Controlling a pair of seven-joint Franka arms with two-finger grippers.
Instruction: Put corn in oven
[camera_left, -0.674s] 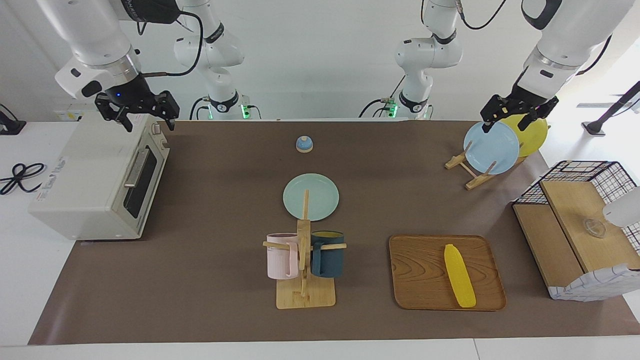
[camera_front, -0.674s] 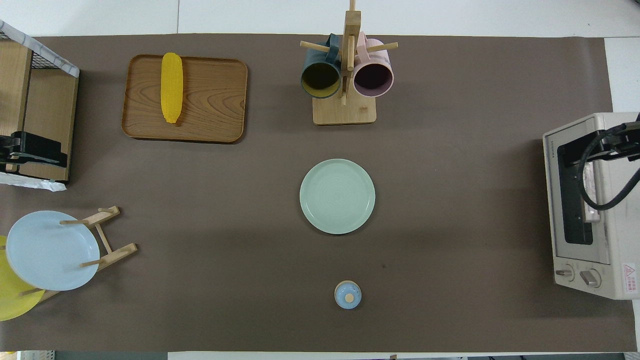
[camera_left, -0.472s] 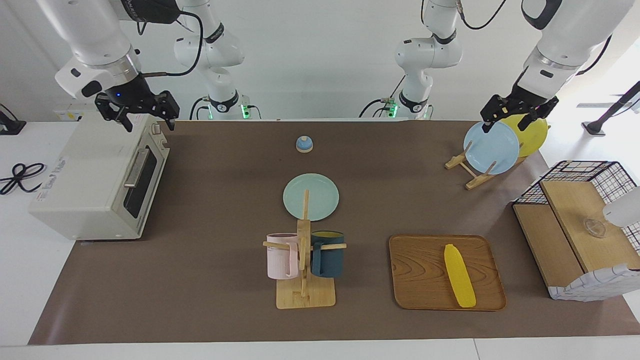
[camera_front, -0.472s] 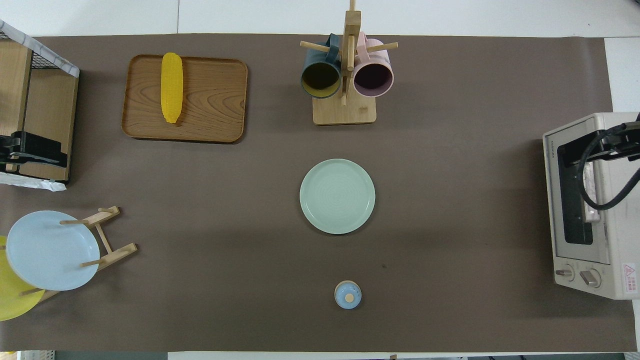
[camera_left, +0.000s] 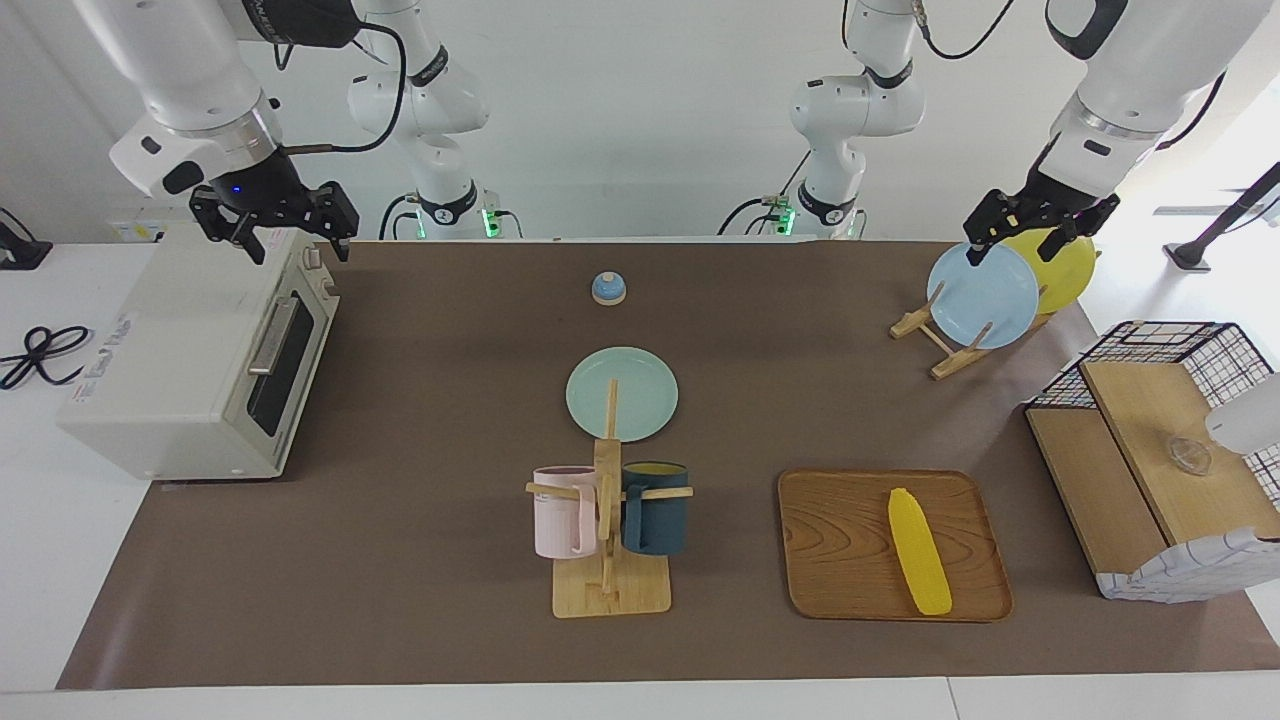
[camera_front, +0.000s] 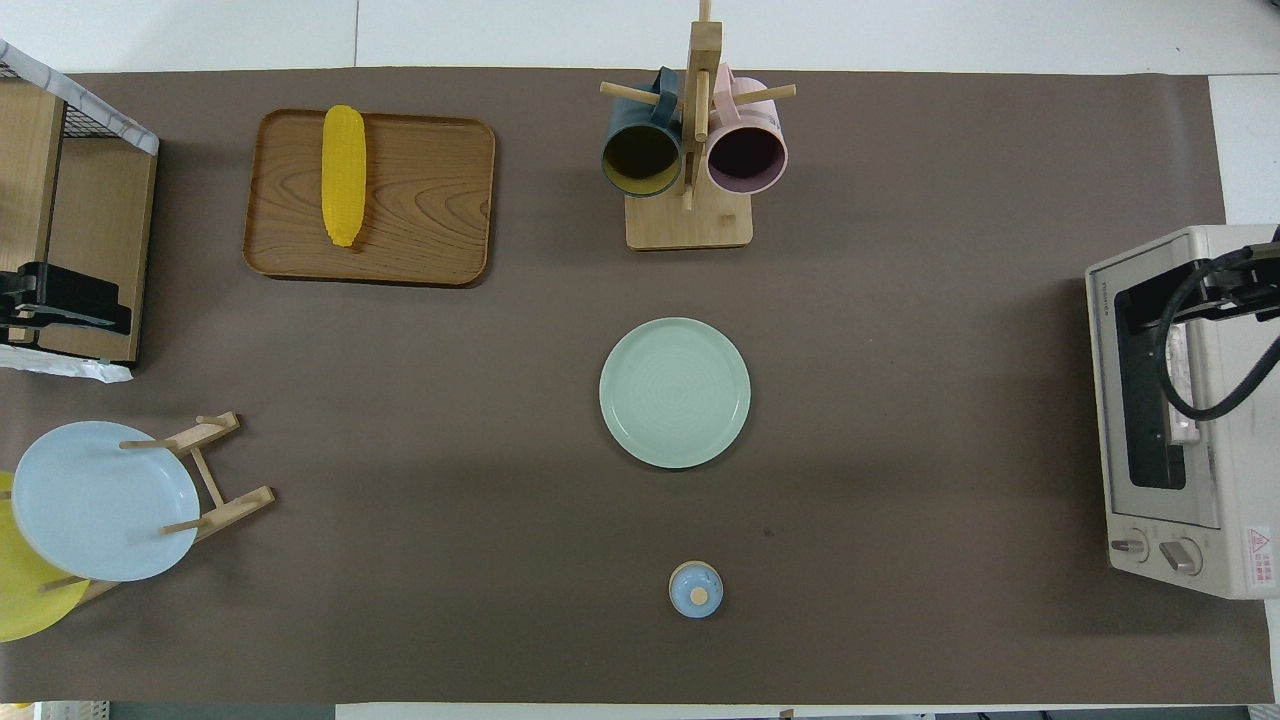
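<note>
- We see the right gripper (camera_left: 292, 243) high up by the door side of the oven (camera_left: 190, 350), toward the end farther from the robots, its fingers spread wide and holding nothing
- The left gripper (camera_left: 1035, 228) hangs high by the basket, farther out than the rack with the blue plate (camera_left: 982, 295) and the yellow plate (camera_left: 1065, 268), also wide open and empty
- Between the two grippers, near the robots, sits a small blue bell (camera_left: 608, 288)
- Farther out lies a green plate (camera_left: 635, 385), in the middle of the brown mat (camera_left: 420, 560)
- The oven door under the right gripper is shut, its glass facing the middle of the table
- Farther still we find the mug stand (camera_left: 608, 560) with a pink mug (camera_left: 562, 512) and a dark blue mug (camera_left: 656, 508)
- The corn (camera_left: 919, 550) lies on the wooden tray (camera_left: 840, 550), well away from the left gripper and farther from the robots than the plate rack
- Beside the tray, at the left arm's end, stands a wire and wood basket (camera_left: 1150, 460)
</note>
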